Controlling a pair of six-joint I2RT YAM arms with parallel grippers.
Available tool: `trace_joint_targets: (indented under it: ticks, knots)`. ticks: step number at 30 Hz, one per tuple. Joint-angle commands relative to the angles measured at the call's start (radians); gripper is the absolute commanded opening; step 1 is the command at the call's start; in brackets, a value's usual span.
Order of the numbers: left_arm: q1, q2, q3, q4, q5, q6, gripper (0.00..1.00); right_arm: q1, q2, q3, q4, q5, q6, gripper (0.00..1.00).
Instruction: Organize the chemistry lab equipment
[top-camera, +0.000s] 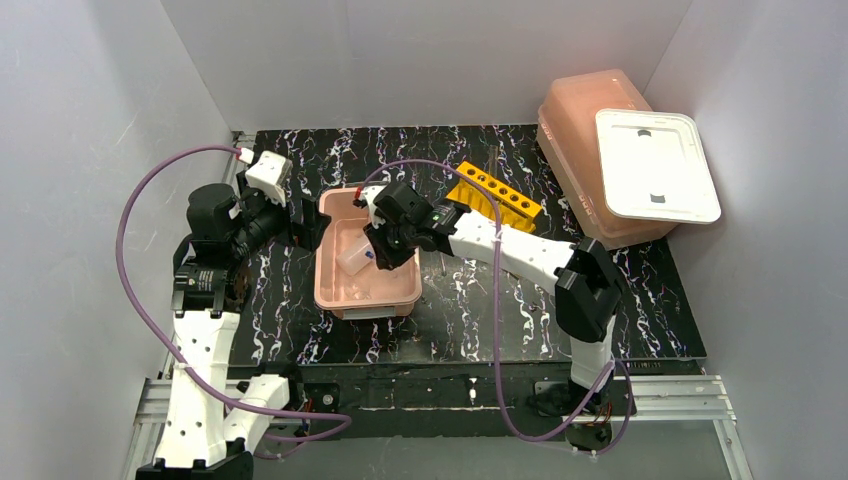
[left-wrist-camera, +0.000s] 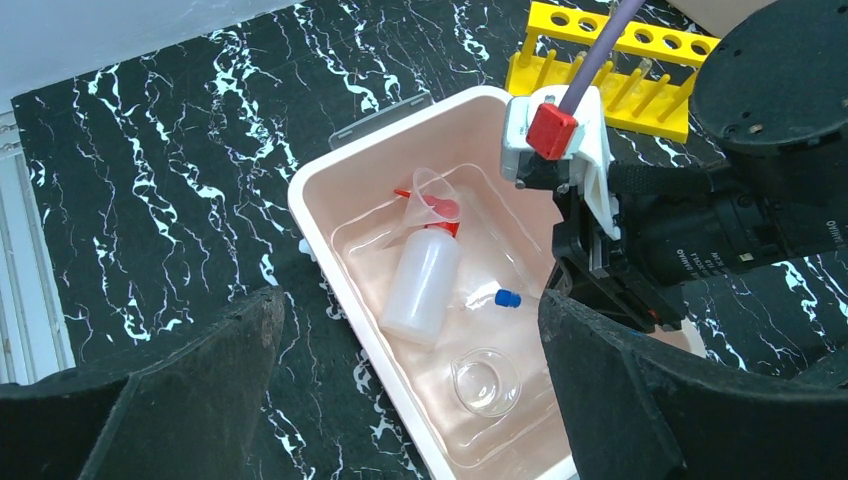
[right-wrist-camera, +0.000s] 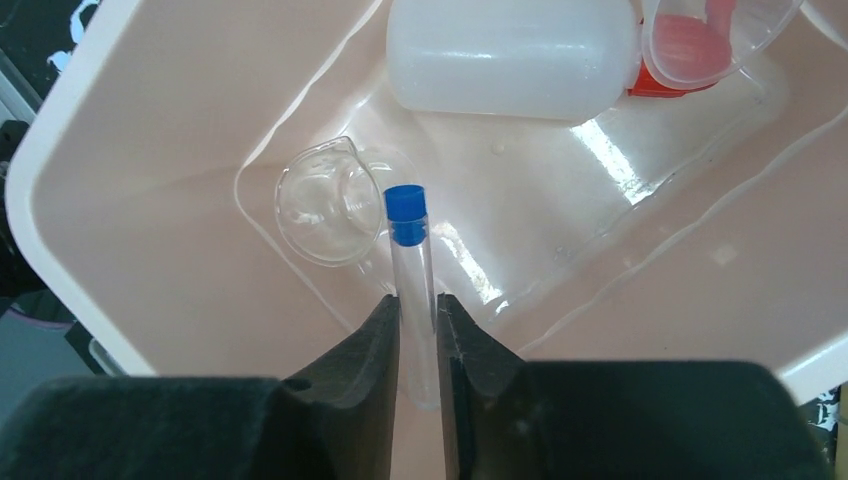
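Right jaws around blue-capped tube

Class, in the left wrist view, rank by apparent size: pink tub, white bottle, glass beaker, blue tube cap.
1. pink tub
2. white bottle
3. glass beaker
4. blue tube cap
No close calls.

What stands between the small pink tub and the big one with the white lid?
The yellow tube rack lies there; the top external view shows it best.

white red-capped bottle lies flat in the pink tub with a clear dish, funnel and blue-capped tube; yellow rack stands nearby.
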Motion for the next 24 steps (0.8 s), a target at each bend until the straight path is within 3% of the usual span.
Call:
trace_joint_targets:
  ticks: [1, 5, 10, 17, 24]
  knots:
    - [0.004, 0.000, 0.001, -0.011, 0.005, 0.008, 0.98, 0.003, -0.001, 0.038, 0.005, 0.014, -0.037, 0.31]
    - [0.004, 0.007, 0.002, -0.005, -0.001, 0.003, 0.98, -0.004, -0.052, 0.077, -0.015, 0.032, -0.055, 0.43]
    - [0.004, 0.010, 0.005, 0.003, -0.011, -0.001, 0.98, -0.055, -0.176, 0.063, -0.012, 0.021, -0.033, 0.45]
    - [0.003, 0.013, 0.007, 0.008, -0.013, -0.014, 0.98, -0.177, -0.388, -0.135, 0.084, 0.063, 0.013, 0.51]
    - [0.004, 0.008, -0.003, 0.032, -0.024, -0.018, 0.98, -0.256, -0.400, -0.324, 0.075, 0.101, 0.063, 0.67]
